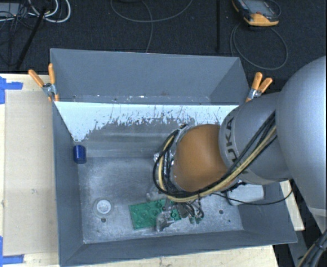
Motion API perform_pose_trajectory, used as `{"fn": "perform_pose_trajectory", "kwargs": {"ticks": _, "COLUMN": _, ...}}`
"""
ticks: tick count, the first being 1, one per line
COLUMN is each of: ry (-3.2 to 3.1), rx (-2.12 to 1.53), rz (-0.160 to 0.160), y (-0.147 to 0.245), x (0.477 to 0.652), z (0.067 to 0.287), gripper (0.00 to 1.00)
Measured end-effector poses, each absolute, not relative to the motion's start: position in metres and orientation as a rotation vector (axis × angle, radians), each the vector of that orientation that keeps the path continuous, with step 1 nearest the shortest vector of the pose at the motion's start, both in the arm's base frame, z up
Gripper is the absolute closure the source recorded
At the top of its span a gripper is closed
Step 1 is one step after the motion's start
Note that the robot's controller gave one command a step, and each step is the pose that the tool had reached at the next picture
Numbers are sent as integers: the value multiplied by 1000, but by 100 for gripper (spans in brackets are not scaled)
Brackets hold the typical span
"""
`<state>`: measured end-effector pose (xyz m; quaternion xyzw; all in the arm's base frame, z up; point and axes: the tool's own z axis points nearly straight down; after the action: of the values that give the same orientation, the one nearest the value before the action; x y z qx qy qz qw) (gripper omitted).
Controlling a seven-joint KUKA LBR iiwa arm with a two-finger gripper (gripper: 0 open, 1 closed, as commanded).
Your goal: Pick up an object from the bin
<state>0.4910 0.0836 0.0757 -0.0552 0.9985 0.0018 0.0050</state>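
I see a flat green board, roughly rectangular, with a speckled face like a circuit board. It lies flat on the floor of the bin at about 6 o'clock, near the front wall, slightly askew. Its 3 o'clock end disappears under the gripper, so I can't make out its full outline.

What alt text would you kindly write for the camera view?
The gripper is down at the front of the grey bin, at the right edge of a flat green piece. A white round cap and a blue cylinder lie farther left.
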Motion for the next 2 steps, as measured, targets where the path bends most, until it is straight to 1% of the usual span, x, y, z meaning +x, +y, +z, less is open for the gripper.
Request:
{"fn": "perform_pose_trajectory", "kwargs": {"ticks": 1, "ry": 3135, "rx": -168, "rz": 2, "y": 83, "x": 492, "z": 109, "gripper": 100}}
{"fn": "perform_pose_trajectory", "kwargs": {"ticks": 2, "ry": 3137, "rx": -164, "rz": 1, "y": 83, "x": 492, "z": 129, "gripper": 100}}
